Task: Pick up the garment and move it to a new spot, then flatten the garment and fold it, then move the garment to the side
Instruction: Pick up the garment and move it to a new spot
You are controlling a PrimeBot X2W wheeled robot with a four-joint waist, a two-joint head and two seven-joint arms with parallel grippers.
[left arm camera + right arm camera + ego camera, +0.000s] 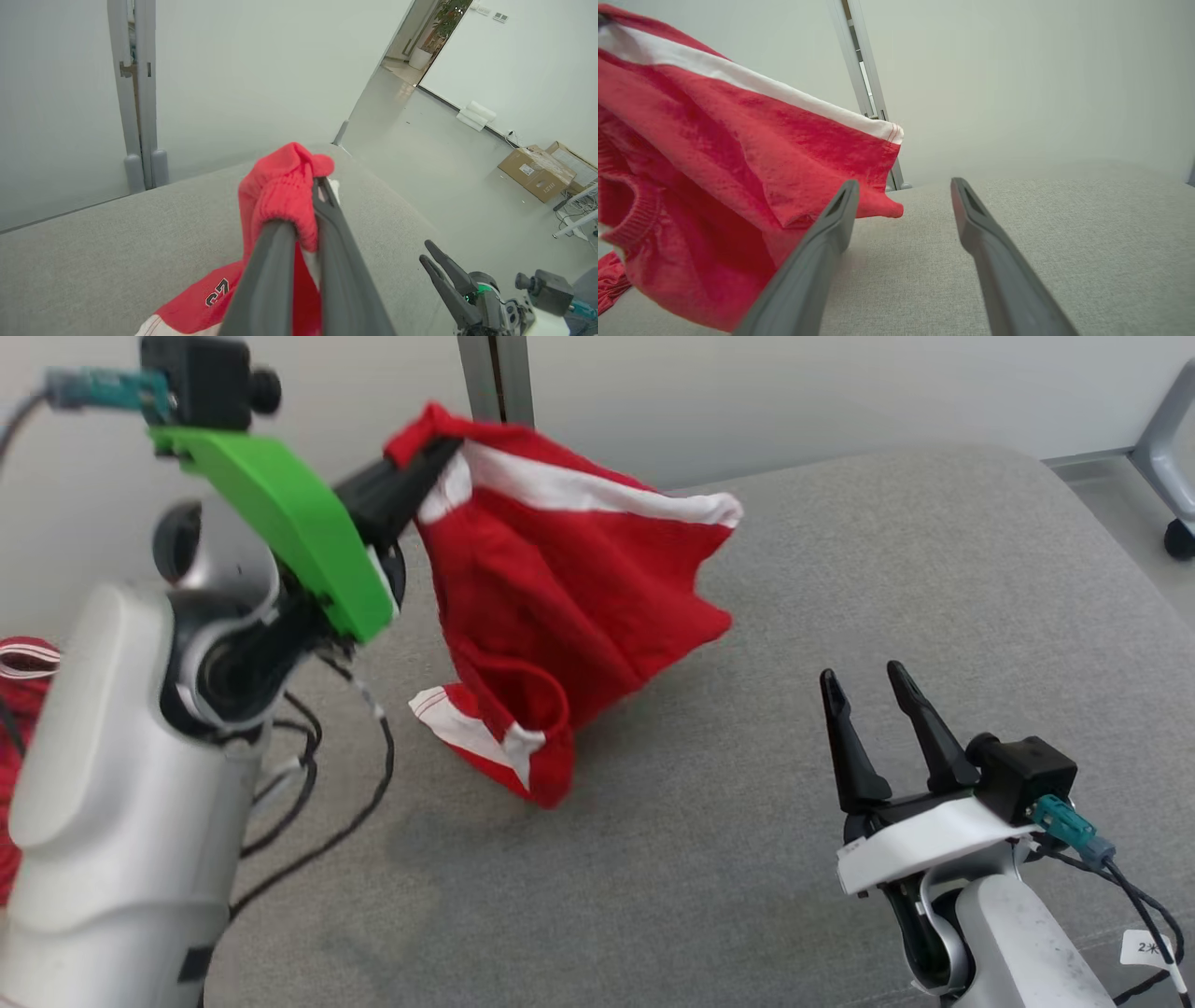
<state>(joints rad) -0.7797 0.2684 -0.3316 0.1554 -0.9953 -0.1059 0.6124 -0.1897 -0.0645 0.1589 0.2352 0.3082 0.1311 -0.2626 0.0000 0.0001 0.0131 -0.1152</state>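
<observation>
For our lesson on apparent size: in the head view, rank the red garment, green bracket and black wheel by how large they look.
1. red garment
2. green bracket, probably enlarged by nearness to the camera
3. black wheel, far off

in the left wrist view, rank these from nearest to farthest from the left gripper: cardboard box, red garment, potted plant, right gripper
1. red garment, centre, clamped in its fingers
2. right gripper, lower right
3. cardboard box, farther out at the right edge
4. potted plant, top right, farthest off
</observation>
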